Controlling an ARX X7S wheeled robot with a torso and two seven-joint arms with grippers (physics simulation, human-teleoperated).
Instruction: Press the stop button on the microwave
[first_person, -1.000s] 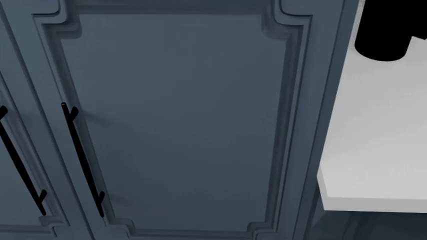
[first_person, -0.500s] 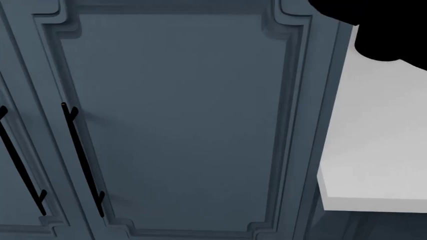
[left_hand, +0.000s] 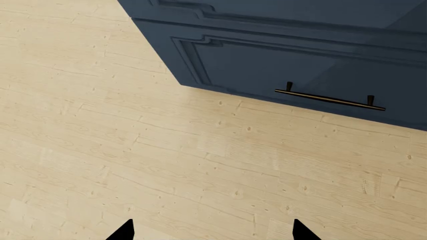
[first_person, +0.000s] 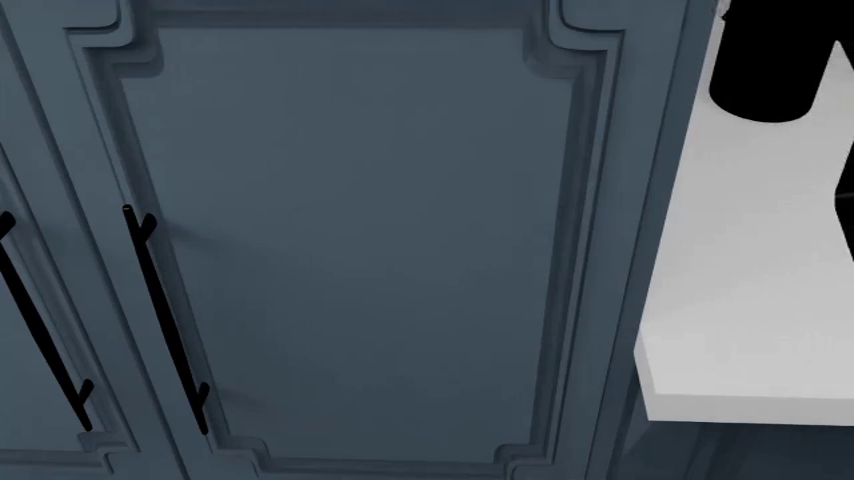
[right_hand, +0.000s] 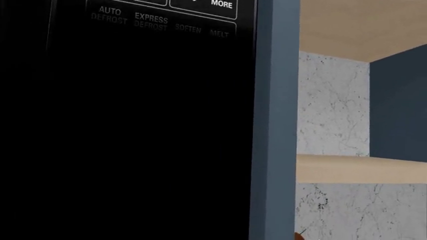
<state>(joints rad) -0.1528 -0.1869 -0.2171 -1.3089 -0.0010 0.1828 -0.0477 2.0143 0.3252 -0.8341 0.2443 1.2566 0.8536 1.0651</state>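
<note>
The microwave (right_hand: 127, 120) fills most of the right wrist view, its black front close to that camera, with labels for defrost, soften and melt along its panel (right_hand: 160, 22); the stop button cannot be made out, and a blue cabinet edge (right_hand: 273, 120) stands just beside the microwave. The right gripper is out of sight, so whether it is released or clenched cannot be told; the left gripper (left_hand: 212, 231) hangs spread apart over the wooden floor (left_hand: 133, 150), well away from the microwave, near a blue drawer (left_hand: 300, 65).

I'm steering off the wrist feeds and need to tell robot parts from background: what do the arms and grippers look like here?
Little shows. The left gripper appears only as two plain black pointed fingertips at the picture's edge. In the head view, a black shape at the right edge is likely the right arm. No cables or markings visible.
</note>
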